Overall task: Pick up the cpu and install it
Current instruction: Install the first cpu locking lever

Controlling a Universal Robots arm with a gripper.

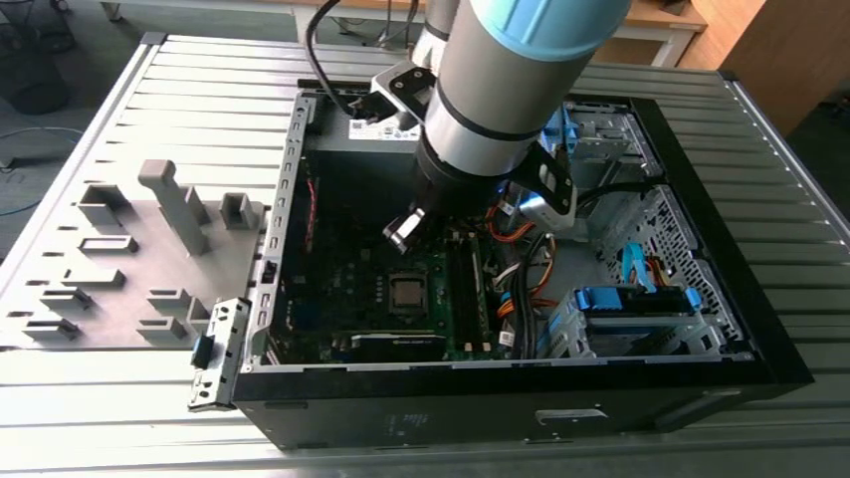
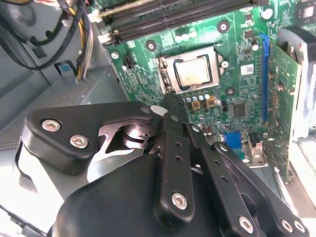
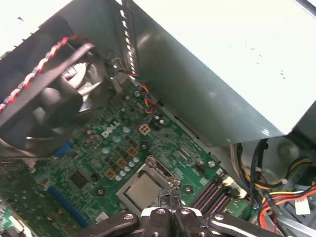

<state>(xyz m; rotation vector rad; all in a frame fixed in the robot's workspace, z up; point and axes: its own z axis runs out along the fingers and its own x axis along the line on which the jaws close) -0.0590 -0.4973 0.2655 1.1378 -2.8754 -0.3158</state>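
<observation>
The cpu (image 1: 405, 291) is a small square chip with a silver-grey top. It lies flat in the socket on the green motherboard (image 1: 338, 299) inside the open computer case (image 1: 743, 329). My gripper (image 1: 404, 231) hangs above the board, a little toward the case's back from the socket. In both wrist views the cpu (image 2: 194, 73) (image 3: 143, 190) sits in its metal frame just past the fingertips. The gripper (image 2: 169, 101) (image 3: 169, 198) has its black fingers drawn together. I see nothing between them.
A grey power supply box (image 3: 222, 74) fills the case's back end. A black fan (image 3: 54, 108) with red wires, memory slots (image 2: 173, 19), an upright card (image 2: 284, 98) and cable bundles (image 1: 531, 279) surround the socket. A grey fixture tray (image 1: 133, 259) lies at the exterior view's left.
</observation>
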